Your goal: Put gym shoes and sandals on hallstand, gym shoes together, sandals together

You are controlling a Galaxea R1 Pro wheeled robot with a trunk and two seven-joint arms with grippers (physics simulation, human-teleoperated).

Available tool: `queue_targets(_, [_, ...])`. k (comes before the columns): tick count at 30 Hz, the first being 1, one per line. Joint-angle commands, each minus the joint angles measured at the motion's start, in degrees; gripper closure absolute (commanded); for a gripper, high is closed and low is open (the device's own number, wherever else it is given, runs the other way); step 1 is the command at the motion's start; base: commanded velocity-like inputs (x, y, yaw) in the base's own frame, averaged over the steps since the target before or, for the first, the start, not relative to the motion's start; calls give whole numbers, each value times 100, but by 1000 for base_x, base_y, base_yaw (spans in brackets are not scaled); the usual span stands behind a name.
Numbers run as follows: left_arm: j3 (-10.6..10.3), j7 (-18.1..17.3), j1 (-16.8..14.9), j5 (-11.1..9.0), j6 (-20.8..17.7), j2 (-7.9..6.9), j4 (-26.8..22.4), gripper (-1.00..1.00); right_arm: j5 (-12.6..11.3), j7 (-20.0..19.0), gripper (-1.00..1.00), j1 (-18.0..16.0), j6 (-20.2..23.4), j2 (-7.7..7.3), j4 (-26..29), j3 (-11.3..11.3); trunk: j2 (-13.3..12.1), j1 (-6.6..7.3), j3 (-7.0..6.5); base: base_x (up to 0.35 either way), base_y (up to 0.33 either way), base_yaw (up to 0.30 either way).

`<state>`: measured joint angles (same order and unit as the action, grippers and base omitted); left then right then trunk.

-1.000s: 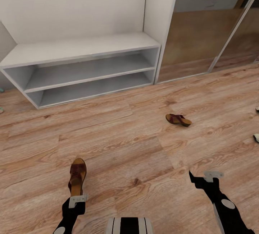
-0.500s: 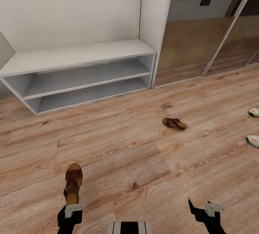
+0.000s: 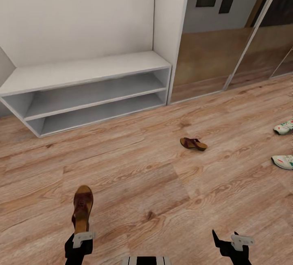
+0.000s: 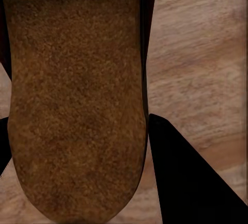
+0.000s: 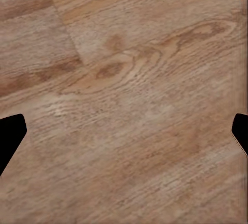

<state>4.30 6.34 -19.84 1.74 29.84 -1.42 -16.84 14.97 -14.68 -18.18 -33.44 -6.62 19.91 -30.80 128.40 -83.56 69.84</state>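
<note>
Sandal (image 3: pixel 82 208) in the left claw (image 3: pixel 79 238): its heel end sits between the two dark fingers, toe pointing toward the rack (image 3: pixel 87 88), and the claw is clenched on it. In the left wrist view the tan footbed (image 4: pixel 77 100) runs between the fingers (image 4: pixel 191 182), one on each side, with plank floor (image 4: pixel 201 53) beyond. Whether the sole touches the floor cannot be told.

The right claw (image 3: pixel 232 242) is released, fingers spread wide with nothing between them; its wrist view has only bare floor (image 5: pixel 124 100) between the two tips.

The second sandal (image 3: pixel 193 143) lies flat on the floor (image 3: pixel 134 167), well apart from the rack, off its right end and nearer the robot. Two gym shoes (image 3: pixel 283 127) (image 3: pixel 283 161) lie on the floor farther right of that sandal, one behind the other, apart. The rack's top and both shelves are bare. Mirrored doors (image 3: pixel 211 57) stand just right of the rack.

Against a second ago, the whole view has swung right: the rack and the loose sandal sit further left in the picture, and both gym shoes, then barely at the edge, are now plainly in sight. Both arms have drawn back toward the robot, the right one much more, and the held sandal keeps its place in the left claw.
</note>
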Motion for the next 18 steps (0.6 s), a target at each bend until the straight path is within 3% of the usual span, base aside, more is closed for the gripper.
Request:
queue_targets(1, [18,17,-2,39,13,2,5,100,50,-27,-100,-7,-22,3,-5,-49,-40,23,-24,0,0,-72])
queue_targets(18, [18,17,-2,37,13,2,-3,100,50,-35,-100,-3,-22,3,-5,-49,-722,397,-481,0,0,-67])
